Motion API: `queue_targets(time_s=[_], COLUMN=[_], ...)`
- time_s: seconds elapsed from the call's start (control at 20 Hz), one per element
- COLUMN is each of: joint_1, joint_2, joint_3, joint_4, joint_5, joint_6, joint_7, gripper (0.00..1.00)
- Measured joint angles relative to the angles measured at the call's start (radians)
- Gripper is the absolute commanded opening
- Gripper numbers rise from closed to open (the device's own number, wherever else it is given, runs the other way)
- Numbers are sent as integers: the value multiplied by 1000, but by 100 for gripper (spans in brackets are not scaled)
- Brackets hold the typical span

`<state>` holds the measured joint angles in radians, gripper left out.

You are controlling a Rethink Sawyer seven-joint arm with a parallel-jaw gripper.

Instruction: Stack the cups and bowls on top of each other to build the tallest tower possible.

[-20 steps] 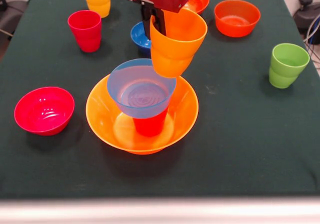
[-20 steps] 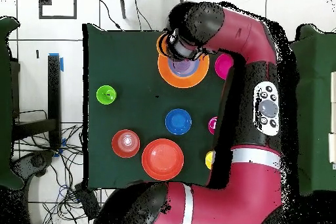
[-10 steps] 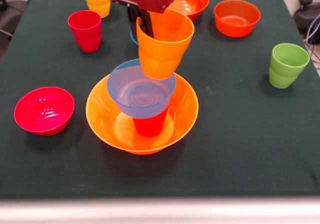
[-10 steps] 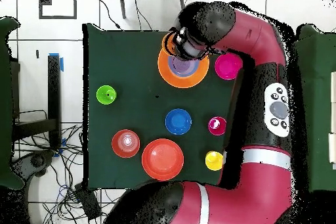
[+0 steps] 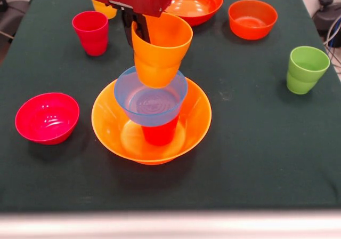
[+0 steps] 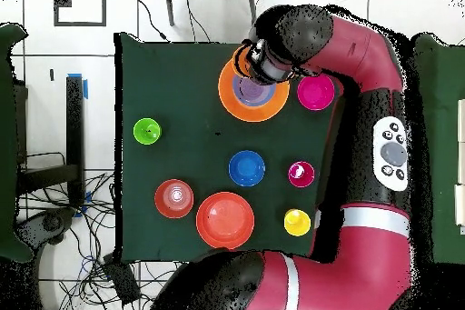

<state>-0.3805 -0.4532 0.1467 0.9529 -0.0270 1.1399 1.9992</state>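
The orange cup (image 5: 160,49) was held clamped at its rim by the gripper (image 5: 136,28), tilted, just above and slightly far-left of the light blue bowl (image 5: 151,96)

No text, label or number can be read on anything.

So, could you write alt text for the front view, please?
The gripper holds an orange plastic cup just above a light blue plastic bowl, which sits on a red cup inside a large orange bowl. Other cups and bowls stand around.
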Motion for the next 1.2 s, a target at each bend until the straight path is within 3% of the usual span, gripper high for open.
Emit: queue_targets(time_s=[1.2], joint_1=[-19], joint_2=[3], joint_3=[54], joint_4=[28], joint_5=[-22], joint_6=[-29], joint_7=[0], gripper=[0])
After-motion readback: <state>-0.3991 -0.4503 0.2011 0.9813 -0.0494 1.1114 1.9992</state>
